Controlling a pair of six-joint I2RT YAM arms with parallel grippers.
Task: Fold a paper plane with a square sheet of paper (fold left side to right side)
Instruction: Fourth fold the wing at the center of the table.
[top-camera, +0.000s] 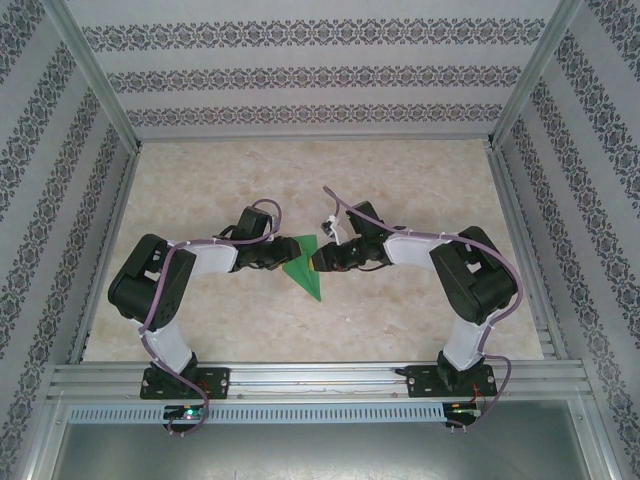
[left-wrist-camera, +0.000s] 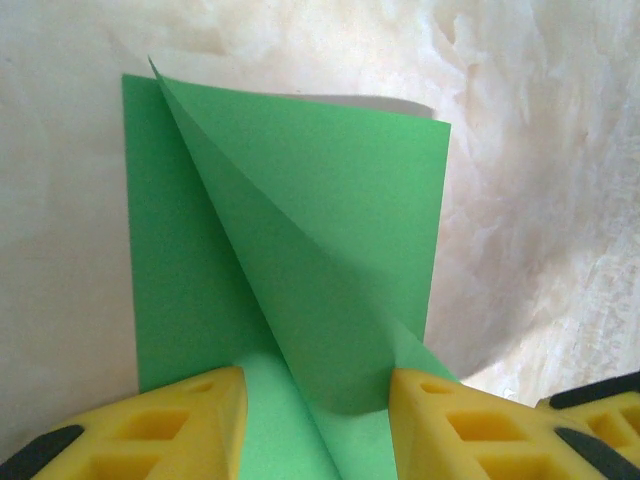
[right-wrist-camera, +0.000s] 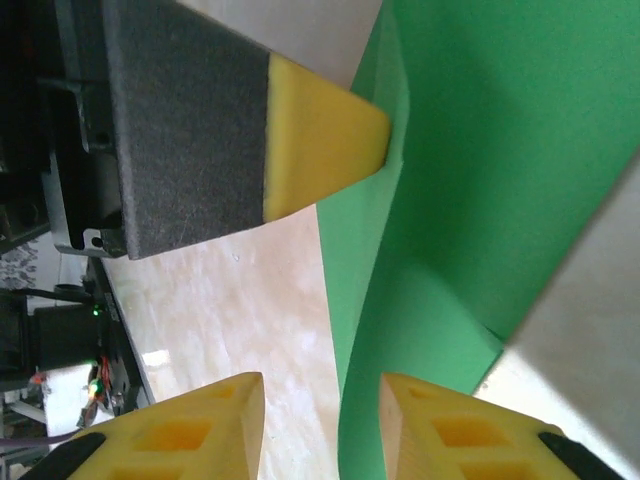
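The green paper (top-camera: 304, 264) lies mid-table (top-camera: 200, 190) between the two grippers, partly folded, with one flap curling up. The left gripper (left-wrist-camera: 316, 395) has its jaws apart, astride that raised flap. The right gripper (right-wrist-camera: 320, 400) has its jaws apart too, at the paper's edge.

We find the square sheet of paper (top-camera: 303, 262) at the middle of the top view, a plain bright green triangle lying on the pale counter (top-camera: 200, 200) with its sharp tip aimed toward the lower right. In the left wrist view the sheet (left-wrist-camera: 330, 230) has a flat layer at left, and over it a loose flap curves from a point at upper left down to lower centre. In the right wrist view its green (right-wrist-camera: 500, 150) fills the upper right, one edge lifted.
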